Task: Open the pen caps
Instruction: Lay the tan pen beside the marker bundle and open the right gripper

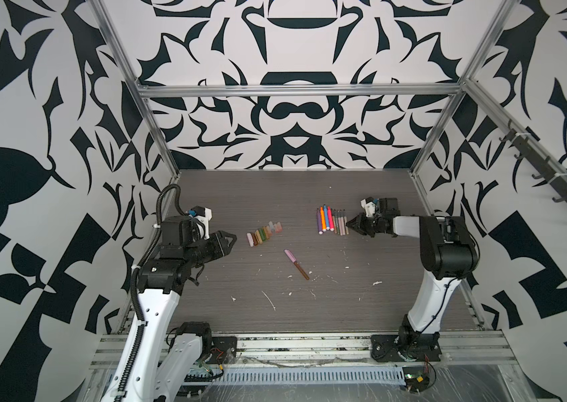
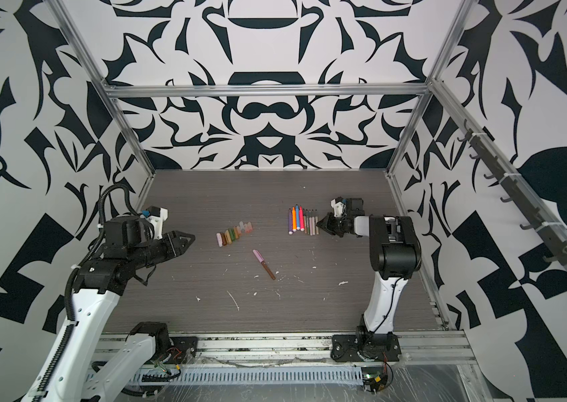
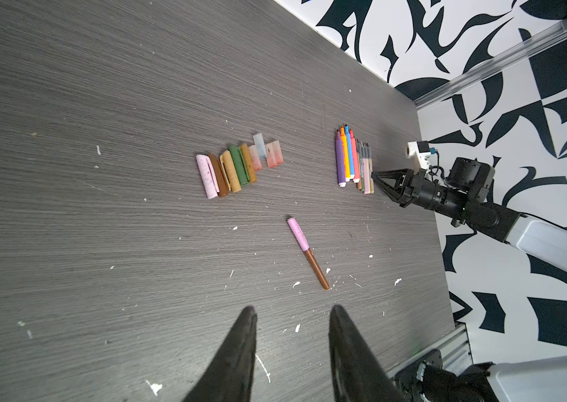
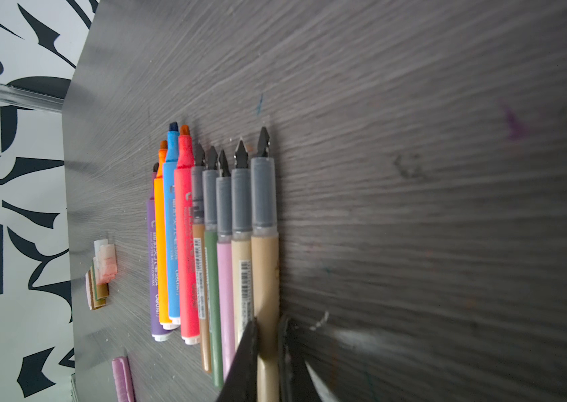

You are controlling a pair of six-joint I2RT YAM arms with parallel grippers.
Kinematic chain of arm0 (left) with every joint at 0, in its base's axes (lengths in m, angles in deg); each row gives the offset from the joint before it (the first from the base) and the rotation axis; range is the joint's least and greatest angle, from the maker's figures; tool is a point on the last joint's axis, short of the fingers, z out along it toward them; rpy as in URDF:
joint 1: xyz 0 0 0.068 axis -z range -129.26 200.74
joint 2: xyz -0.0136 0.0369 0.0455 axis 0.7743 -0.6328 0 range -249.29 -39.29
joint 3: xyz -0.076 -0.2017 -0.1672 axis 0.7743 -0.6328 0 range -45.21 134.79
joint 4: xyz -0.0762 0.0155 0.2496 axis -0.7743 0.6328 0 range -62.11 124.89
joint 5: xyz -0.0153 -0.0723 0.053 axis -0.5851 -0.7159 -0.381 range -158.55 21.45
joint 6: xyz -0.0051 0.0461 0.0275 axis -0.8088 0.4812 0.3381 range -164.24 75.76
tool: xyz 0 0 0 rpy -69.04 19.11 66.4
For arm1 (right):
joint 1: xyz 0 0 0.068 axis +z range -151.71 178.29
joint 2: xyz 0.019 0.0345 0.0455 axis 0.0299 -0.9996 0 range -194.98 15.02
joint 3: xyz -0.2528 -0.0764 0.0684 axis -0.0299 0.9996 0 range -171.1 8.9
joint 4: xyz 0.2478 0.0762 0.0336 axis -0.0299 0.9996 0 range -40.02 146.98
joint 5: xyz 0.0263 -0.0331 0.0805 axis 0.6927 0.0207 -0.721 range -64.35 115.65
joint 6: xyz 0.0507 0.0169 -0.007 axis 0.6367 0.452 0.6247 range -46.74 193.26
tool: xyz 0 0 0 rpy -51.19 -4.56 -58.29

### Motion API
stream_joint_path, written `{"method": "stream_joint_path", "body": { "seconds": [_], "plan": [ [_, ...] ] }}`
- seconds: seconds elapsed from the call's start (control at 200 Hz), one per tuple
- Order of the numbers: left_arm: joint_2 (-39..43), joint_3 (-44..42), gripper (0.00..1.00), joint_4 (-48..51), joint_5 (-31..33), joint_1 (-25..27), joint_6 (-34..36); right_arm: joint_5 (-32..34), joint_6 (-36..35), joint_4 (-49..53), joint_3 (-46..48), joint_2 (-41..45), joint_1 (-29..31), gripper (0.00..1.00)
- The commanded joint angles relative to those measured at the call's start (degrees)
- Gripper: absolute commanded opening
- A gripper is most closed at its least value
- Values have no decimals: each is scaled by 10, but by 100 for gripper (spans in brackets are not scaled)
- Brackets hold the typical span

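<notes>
The right gripper [image 4: 268, 321] pinched shut on the tan pen [image 4: 264, 271] near its end, other pens [image 4: 184, 243] lined up beside it, left gripper [image 3: 293, 309] half open and empty, capped brown pen [image 3: 308, 254] just ahead, pen caps [image 3: 237, 168] farther ahead.

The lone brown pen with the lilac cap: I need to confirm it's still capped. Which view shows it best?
The left wrist view: the brown pen lies whole and unobstructed, its lilac cap seated. In both top views it is whole but small. The right wrist view catches only part of the cap at its edge.
</notes>
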Motion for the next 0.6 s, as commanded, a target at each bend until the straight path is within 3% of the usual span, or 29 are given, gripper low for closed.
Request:
{"method": "stream_joint_path", "body": {
  "seconds": [0.0, 0.595],
  "plan": [
    [0, -5, 38, 4, -5, -2, 9, 13, -12, 38, -4, -13, 4, 15],
    [0, -6, 37, 4, -5, -2, 9, 1, -15, 32, -2, -12, 5, 32]
  ]
}}
